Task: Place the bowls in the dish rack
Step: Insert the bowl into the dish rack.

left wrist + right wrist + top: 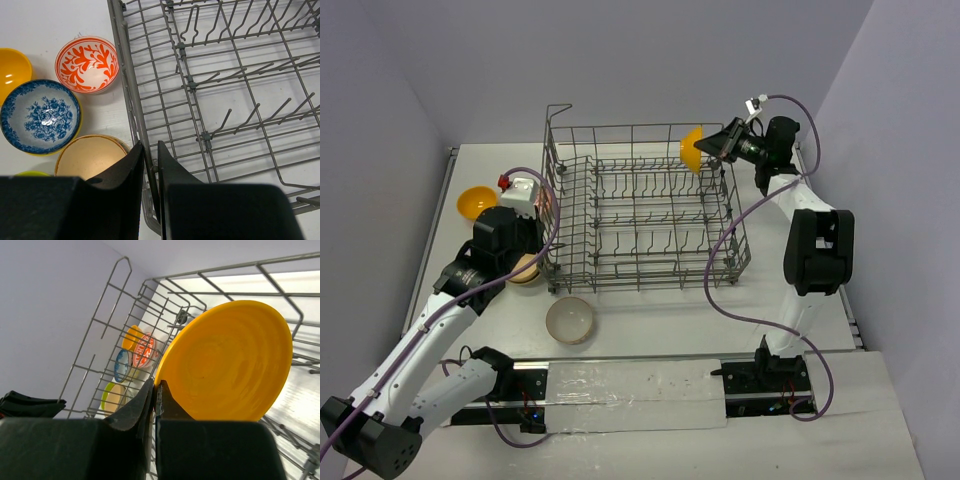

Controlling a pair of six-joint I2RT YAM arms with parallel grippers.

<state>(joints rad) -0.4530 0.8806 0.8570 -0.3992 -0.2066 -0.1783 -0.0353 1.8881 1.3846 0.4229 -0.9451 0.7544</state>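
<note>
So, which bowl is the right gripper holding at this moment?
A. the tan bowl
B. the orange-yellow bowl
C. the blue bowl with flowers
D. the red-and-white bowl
B: the right gripper is shut on the rim of the orange-yellow bowl, which fills part of the right wrist view.

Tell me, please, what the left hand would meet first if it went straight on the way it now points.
Most likely the dish rack: the left hand points at its side rim, whose wire runs right between the fingers. I cannot tell whether they touch it yet.
</note>
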